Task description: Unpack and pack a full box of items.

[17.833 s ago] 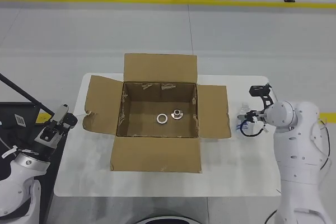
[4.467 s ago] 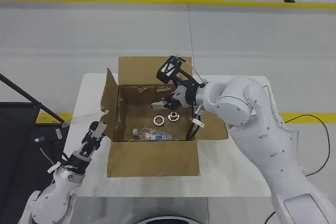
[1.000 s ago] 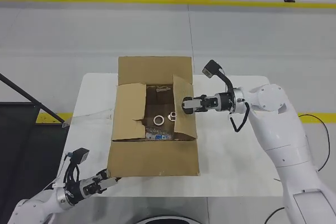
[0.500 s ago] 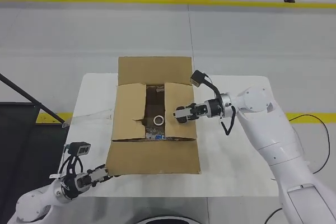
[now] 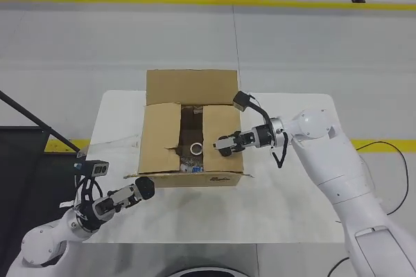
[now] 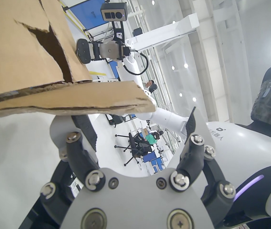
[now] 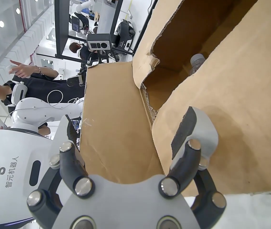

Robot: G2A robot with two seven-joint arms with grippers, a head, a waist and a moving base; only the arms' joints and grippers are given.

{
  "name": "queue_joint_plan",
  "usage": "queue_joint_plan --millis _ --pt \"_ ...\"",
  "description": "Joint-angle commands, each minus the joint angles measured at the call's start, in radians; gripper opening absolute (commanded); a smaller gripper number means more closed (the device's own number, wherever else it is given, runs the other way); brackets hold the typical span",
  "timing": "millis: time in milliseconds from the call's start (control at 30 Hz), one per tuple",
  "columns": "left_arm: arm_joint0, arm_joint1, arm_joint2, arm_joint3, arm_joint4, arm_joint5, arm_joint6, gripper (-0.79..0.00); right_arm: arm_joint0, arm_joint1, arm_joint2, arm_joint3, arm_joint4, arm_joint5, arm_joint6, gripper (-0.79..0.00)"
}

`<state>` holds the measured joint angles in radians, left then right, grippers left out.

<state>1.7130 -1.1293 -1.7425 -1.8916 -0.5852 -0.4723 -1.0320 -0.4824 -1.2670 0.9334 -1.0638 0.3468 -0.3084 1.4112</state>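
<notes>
While the brown cardboard box point(image 5: 159, 135) sits on the white table point(image 5: 284, 208) with its side flaps folded in, the right gripper point(image 7: 130, 120) is spread wide and empty, one finger against the right-hand flap. The left gripper point(image 6: 135, 117), likewise wide open and empty, is under the raised near flap point(image 5: 194, 179), seemingly touching it.

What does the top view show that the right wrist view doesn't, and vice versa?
Top view: a metal ring down in the gap between flaps. Right wrist view: a clear bottle's cap, and one right gripper finger lying on the right flap. Both: the cardboard box, side flaps folded in, and the open right gripper.
</notes>
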Motion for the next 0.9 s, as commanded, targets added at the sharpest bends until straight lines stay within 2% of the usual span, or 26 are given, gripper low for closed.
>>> queue_joint_plan --millis 0,267,600,733,867 --pt "-0.017 0.000 0.007 0.001 -0.005 0.022 0.020 0.000 -0.001 0.002 0.008 -0.013 0.004 -0.012 -0.012 0.000" --pt "-0.060 0.000 0.026 0.003 0.004 0.063 0.100 0.000 -0.020 0.023 0.103 -0.111 0.007 -0.079 -0.129 0.000" --pt "-0.136 -0.003 0.082 0.019 0.106 0.136 0.244 0.000 -0.025 0.024 0.108 -0.114 0.004 -0.075 -0.145 0.000" --pt "-0.165 -0.007 0.122 0.029 0.162 0.147 0.302 0.000 -0.020 0.015 0.101 -0.056 0.002 -0.026 -0.288 0.000" --pt "-0.194 -0.011 0.163 0.043 0.195 0.172 0.359 0.000 0.033 -0.002 0.068 0.056 -0.143 -0.040 -0.527 0.000"
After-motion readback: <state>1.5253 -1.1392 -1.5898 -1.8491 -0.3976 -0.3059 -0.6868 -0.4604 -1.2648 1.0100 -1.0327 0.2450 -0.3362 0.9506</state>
